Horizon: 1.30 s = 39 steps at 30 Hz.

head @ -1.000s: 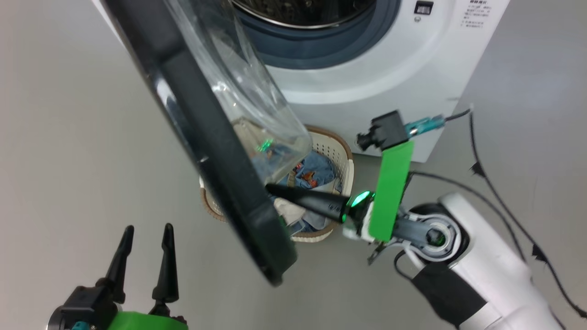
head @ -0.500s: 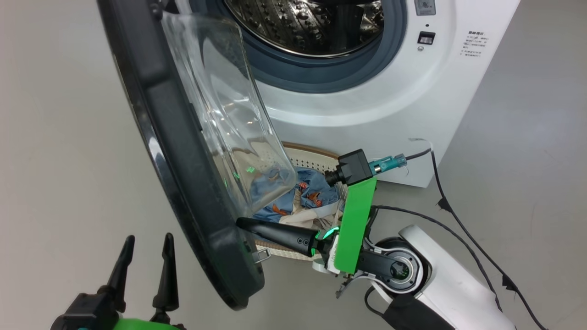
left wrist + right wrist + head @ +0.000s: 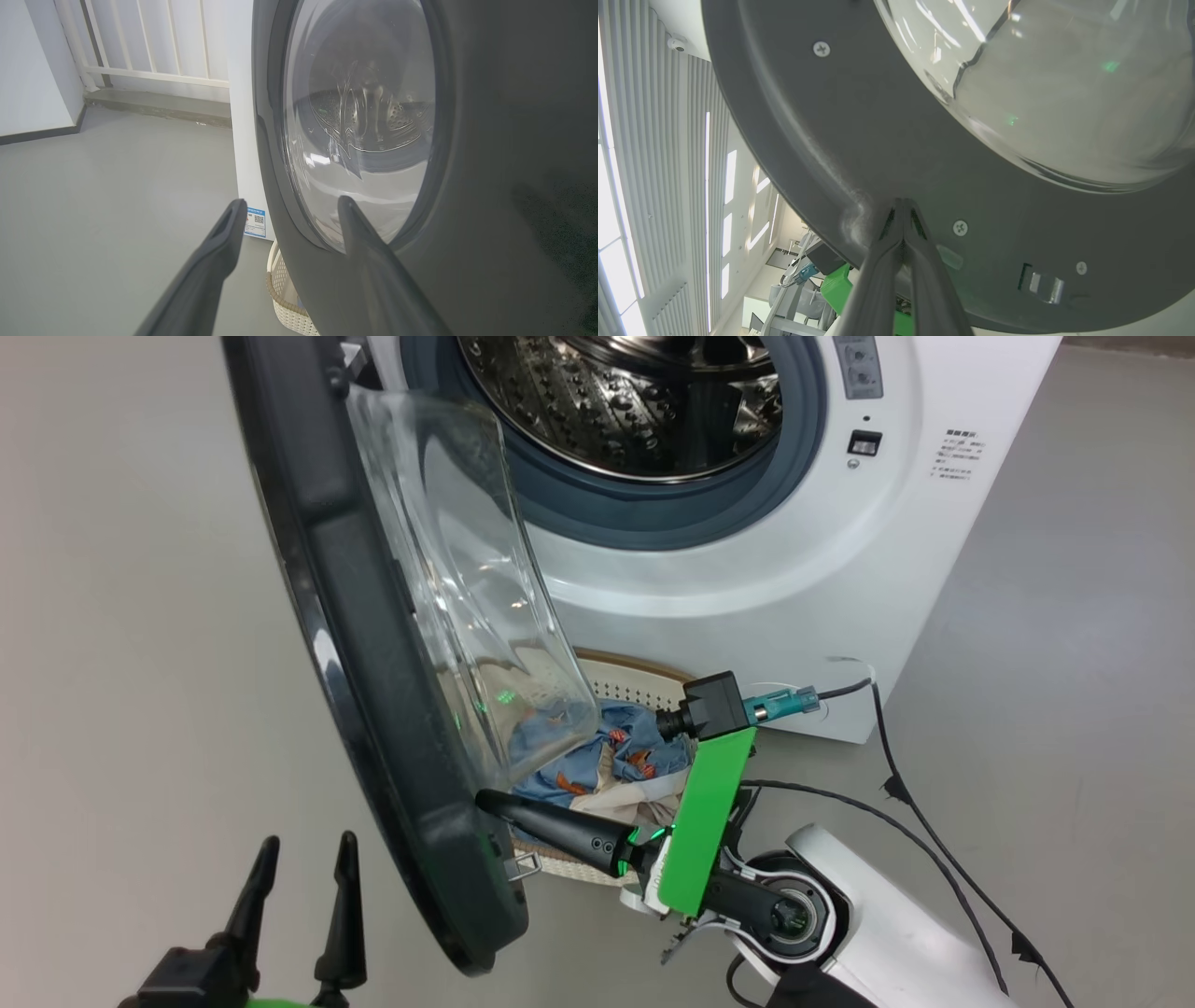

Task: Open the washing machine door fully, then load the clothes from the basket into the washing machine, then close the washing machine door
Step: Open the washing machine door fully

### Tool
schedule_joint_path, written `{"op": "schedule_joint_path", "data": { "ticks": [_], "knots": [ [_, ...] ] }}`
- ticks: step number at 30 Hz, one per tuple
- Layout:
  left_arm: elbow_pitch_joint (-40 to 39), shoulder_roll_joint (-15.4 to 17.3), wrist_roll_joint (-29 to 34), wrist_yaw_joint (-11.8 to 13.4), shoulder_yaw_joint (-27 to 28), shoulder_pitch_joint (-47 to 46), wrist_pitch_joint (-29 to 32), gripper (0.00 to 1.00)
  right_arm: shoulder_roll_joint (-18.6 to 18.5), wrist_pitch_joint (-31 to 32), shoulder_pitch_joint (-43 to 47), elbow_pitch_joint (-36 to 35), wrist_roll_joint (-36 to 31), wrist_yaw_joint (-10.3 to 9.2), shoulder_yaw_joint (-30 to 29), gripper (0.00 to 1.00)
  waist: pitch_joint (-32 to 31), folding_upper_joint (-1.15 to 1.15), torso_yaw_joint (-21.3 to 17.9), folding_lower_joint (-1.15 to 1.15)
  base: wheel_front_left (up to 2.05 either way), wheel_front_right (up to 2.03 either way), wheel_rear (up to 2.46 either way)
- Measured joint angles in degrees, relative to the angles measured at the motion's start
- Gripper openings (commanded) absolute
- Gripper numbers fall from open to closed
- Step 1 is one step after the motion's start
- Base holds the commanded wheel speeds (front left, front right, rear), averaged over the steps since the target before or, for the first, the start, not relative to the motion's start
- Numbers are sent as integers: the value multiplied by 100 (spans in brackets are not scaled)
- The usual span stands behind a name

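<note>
Against the washing machine door (image 3: 355, 616) rests, seemingly touching, the right gripper (image 3: 485, 800), jaws together.

Smooth matt grey floor (image 3: 117, 186) against plain white wall (image 3: 32, 70) with dark skirting (image 3: 37, 134); white vertical-barred railing (image 3: 154, 42) beyond, daylit.

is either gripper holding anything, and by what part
Nothing is held. The right gripper is shut, tips against the washing machine door; the left gripper is open.
</note>
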Motion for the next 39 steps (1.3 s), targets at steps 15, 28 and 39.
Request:
{"op": "schedule_joint_path", "data": {
  "ticks": [15, 28, 39],
  "knots": [
    [47, 12, 154, -49, 352, 167, 0, 100, -839, -1734, 120, -677, -882, 0, 248, 100, -300, 0, -267, 0, 0, 0, 0],
    [60, 15, 256, -118, 561, 258, 0, 100, -1995, -3875, 101, 190, -2504, 0, 978, 100, -470, 0, -564, 0, 0, 0, 0],
    [63, 15, 308, -201, 725, 348, 0, 100, -1815, -3882, 1455, 227, -4439, 1, -1391, 100, -566, 0, -779, 0, 0, 0, 0]
  ]
}}
